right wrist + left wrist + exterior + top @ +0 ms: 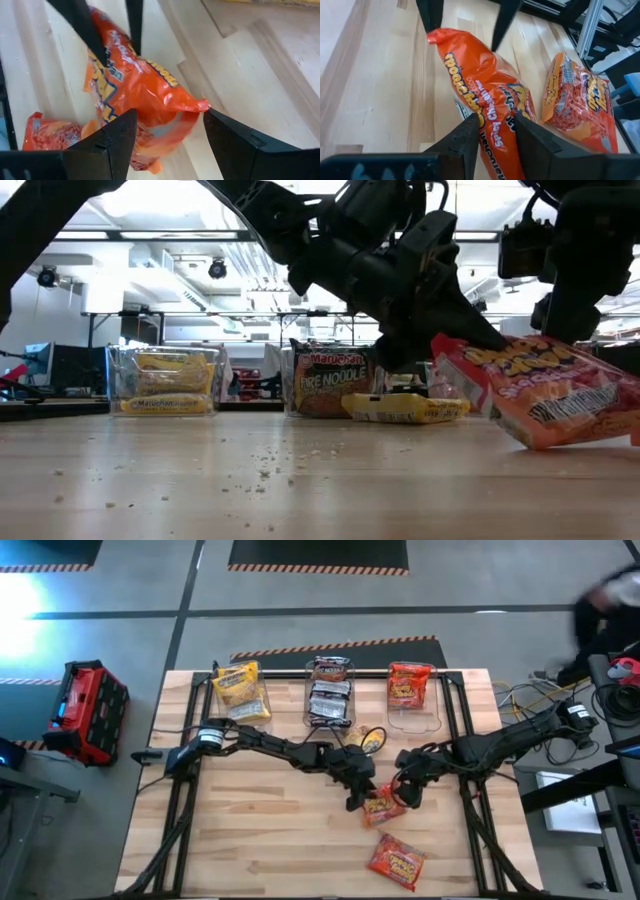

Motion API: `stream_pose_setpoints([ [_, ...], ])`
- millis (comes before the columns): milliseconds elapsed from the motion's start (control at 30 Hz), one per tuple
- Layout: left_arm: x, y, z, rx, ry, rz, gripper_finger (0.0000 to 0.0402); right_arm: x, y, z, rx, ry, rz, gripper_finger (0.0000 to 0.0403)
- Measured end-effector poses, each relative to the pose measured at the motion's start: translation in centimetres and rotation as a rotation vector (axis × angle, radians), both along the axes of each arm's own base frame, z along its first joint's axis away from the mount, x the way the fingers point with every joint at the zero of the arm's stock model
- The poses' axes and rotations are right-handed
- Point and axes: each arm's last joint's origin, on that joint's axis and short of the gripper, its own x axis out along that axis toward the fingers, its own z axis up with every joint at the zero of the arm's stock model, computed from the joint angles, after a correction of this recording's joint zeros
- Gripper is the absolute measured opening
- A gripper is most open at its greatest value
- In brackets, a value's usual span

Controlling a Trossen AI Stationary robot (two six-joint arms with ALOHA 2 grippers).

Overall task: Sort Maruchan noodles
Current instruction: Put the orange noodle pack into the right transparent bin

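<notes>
L gripper (492, 137) clamps red ramen pkt (382, 806) mid-table; R gripper (170, 132) open around pkt's other end, 2nd red pkt (396, 861) nearby

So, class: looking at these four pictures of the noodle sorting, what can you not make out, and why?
- Red packet, high view: both hands cover its ends.
- Right hand, low view: fingertips hidden behind the packet.
- Loose red packet, right wrist view: cut by a finger and the edge.
- Middle bin, high view: packet count too small to tell.
- Person, high view: blurred, cut by the edge.
</notes>
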Motion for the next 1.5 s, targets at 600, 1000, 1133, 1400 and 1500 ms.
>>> stream_pose_setpoints([
  [600,0.0,-1.3,0.2,0.011,-0.038,-0.065,0.0079,0.7,0.4,-0.2,0.007,-0.064,0.143,0.0219],
  [1000,0.0,-1.6,0.2,0.021,-0.046,-0.083,0.0079,1.0,0.8,-0.1,0.061,-0.100,0.246,0.0219],
  [1133,0.0,-1.6,0.3,0.017,-0.051,-0.094,0.0079,1.3,0.9,-0.2,0.059,-0.121,0.284,0.0219],
  [1400,0.2,-1.7,0.7,0.004,-0.102,-0.111,0.0079,2.5,1.3,-1.2,0.065,-0.126,0.343,0.0219],
  [1500,0.3,-1.7,0.8,0.004,-0.107,-0.111,0.0079,2.9,1.5,-1.8,0.085,-0.116,0.374,0.0219],
])
